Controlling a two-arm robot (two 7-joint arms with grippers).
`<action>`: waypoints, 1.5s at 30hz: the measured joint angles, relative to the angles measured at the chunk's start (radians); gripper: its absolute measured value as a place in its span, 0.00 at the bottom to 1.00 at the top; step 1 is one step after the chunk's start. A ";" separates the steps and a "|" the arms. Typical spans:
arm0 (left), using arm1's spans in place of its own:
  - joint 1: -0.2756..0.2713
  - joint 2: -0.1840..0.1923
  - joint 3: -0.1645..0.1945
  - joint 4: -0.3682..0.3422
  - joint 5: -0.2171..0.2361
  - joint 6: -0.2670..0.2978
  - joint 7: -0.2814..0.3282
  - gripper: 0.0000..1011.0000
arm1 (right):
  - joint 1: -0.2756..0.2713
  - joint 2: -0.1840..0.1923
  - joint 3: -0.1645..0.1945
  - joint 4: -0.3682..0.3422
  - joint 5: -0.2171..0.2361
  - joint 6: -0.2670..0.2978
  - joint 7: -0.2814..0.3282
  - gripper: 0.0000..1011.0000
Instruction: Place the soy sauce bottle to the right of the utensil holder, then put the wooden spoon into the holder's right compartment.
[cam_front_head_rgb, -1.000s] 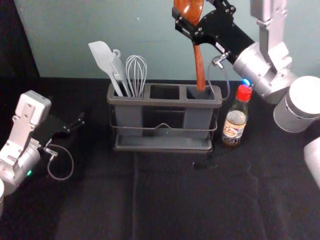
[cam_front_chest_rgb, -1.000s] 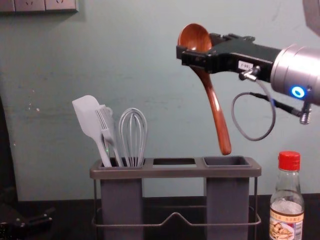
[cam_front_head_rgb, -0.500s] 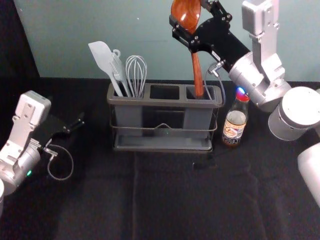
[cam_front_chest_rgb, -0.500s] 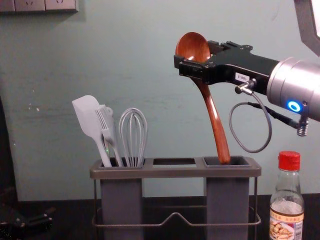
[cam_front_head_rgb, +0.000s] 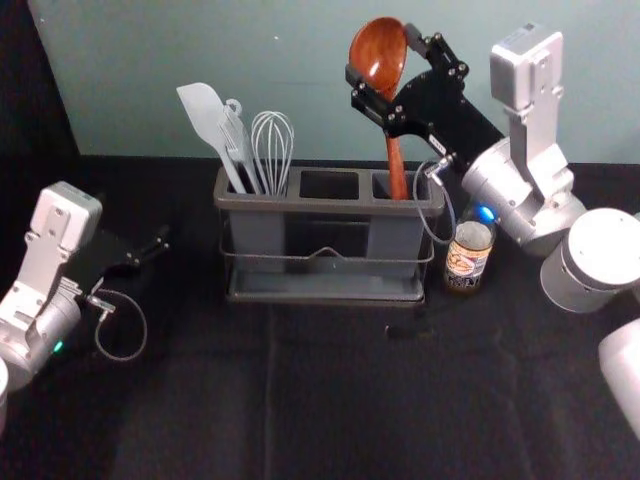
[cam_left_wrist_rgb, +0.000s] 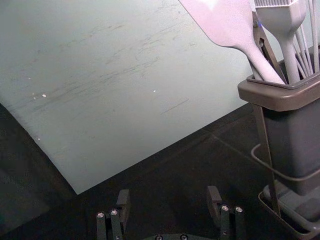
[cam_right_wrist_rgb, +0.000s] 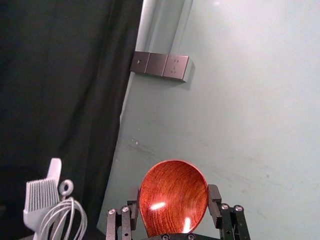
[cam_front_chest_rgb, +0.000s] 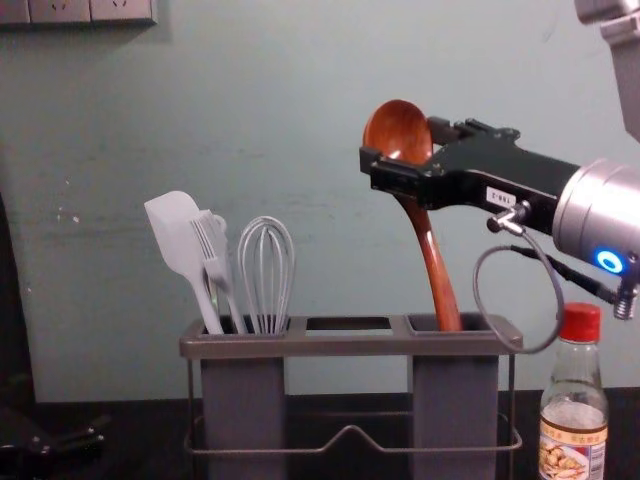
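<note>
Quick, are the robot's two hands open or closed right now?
Left hand: open and empty, left of the utensil holder.
Right hand: above the holder, closed on the wooden spoon.

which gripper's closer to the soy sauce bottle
Right: the right gripper is higher than and left of the bottle; the left gripper is beyond the left end of the holder.

Black-draped table (cam_front_head_rgb: 330, 400) — utensil holder (cam_front_head_rgb: 290, 203), soy sauce bottle (cam_front_head_rgb: 468, 262).

The right end effector (cam_front_head_rgb: 381, 54) has the wooden spoon's (cam_right_wrist_rgb: 173, 200) bowl between its 2 fingers. A brush (cam_right_wrist_rgb: 41, 196) and whisk (cam_right_wrist_rgb: 73, 202) show against dark cloth (cam_right_wrist_rgb: 60, 85); 3 plates (cam_right_wrist_rgb: 159, 65) sit on the wall (cam_right_wrist_rgb: 240, 120).
</note>
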 joint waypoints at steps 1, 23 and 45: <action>0.000 0.000 0.000 0.000 0.000 0.000 0.000 0.99 | -0.005 0.001 0.001 0.002 0.000 -0.002 0.002 0.83; 0.000 0.000 0.000 0.000 0.000 0.000 0.000 0.99 | -0.073 0.014 0.013 0.015 0.009 -0.015 0.016 0.83; 0.000 0.000 0.000 0.000 0.000 0.000 0.000 0.99 | -0.123 0.030 0.024 -0.007 0.021 -0.016 0.024 0.83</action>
